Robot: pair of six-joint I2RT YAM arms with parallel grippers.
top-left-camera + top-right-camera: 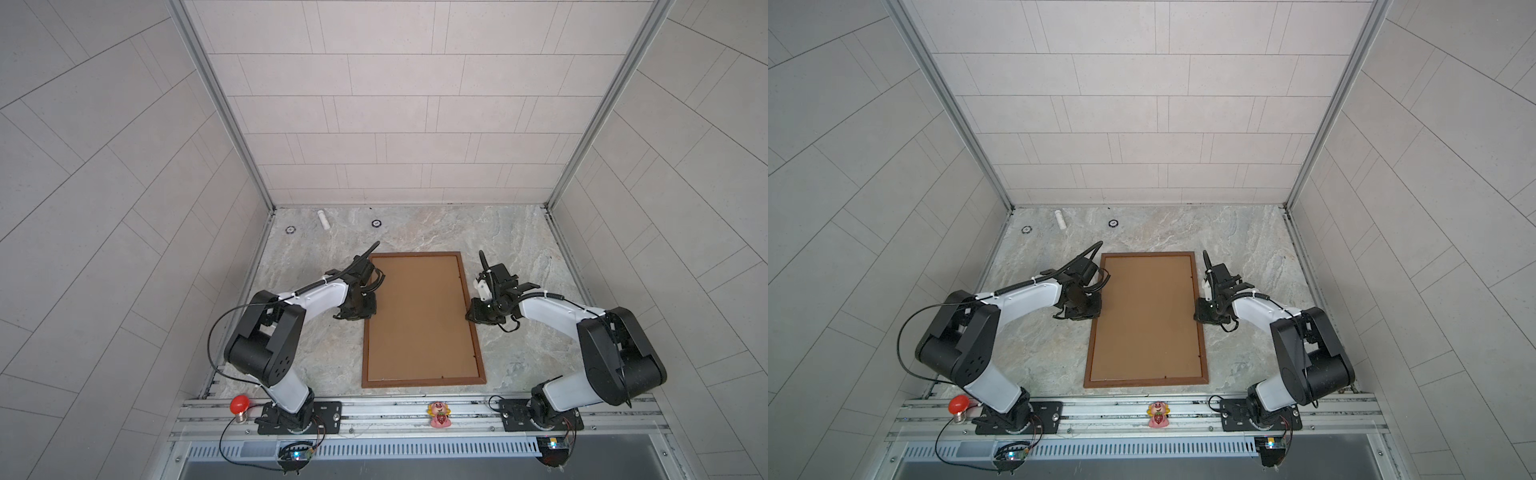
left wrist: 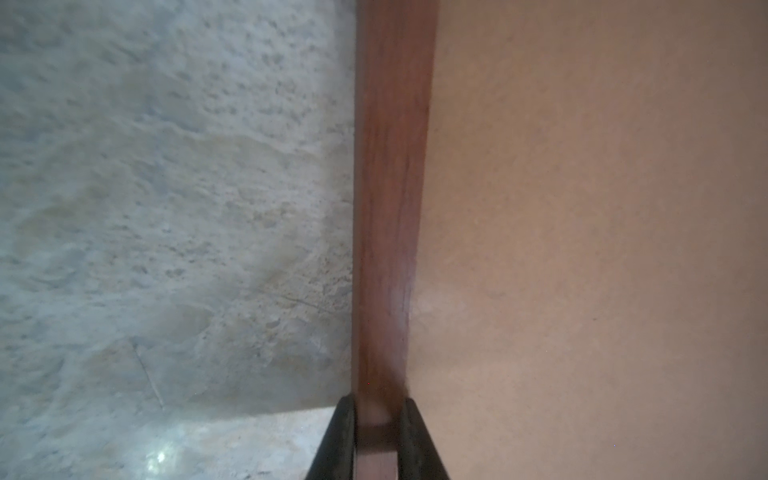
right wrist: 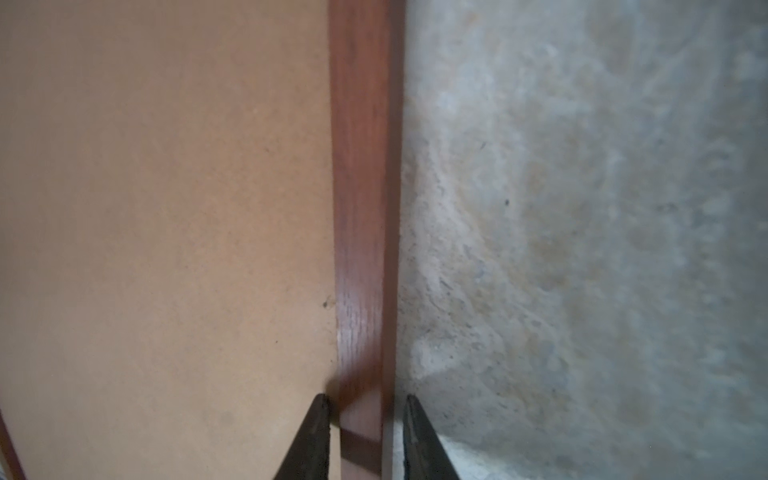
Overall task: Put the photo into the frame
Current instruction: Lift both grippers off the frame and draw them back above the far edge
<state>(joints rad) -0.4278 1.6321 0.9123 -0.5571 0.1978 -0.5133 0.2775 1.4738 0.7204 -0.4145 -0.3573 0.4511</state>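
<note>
The frame (image 2: 390, 208) is reddish-brown wood with visible grain and a light sheen (a soft highlight sits on its side in both wrist views). The board (image 1: 419, 316) filling it looks like matt tan fibreboard, smooth and faintly speckled. The counter (image 1: 519, 249) has a grey-beige marbled stone look, pitted and rough close up, while the mounting rail (image 1: 374, 409) at the front is ribbed bare metal.

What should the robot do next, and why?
Probably close the right fingers on the frame rail. The left fingers already pinch the opposite rail, while the right ones straddle theirs with gaps showing. Gripped on both sides, the frame could likely be lifted evenly.
</note>
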